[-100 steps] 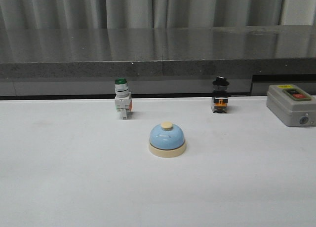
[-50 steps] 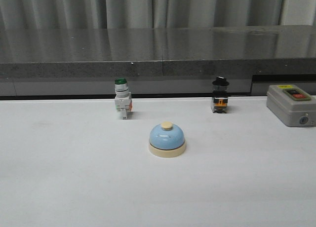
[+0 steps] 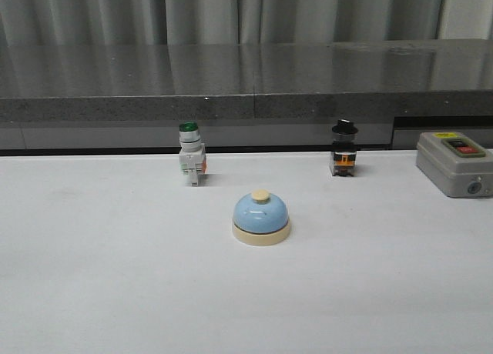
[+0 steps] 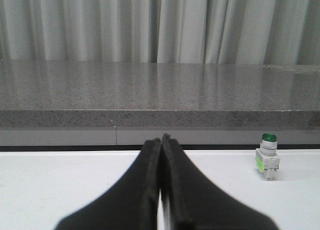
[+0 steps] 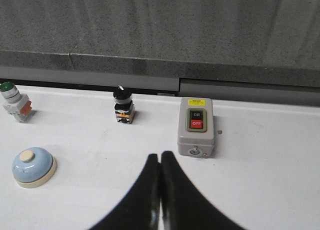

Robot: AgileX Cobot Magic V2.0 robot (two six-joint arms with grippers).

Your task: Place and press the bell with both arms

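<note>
Both tools closed (empty): left tool (image 4: 161, 140), right tool (image 5: 160, 155); bell (image 3: 261, 217) untouched.

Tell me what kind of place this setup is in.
Probably a robot test bench in a lab: a plain white table holding a desk bell, loose push-button switches and a grey control box, with a stone-look ledge and grey curtain behind.

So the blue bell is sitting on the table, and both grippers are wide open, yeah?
Not quite. The bell does sit on the table, but the wrist views show the left gripper and the right gripper shut, fingers pressed together.
</note>
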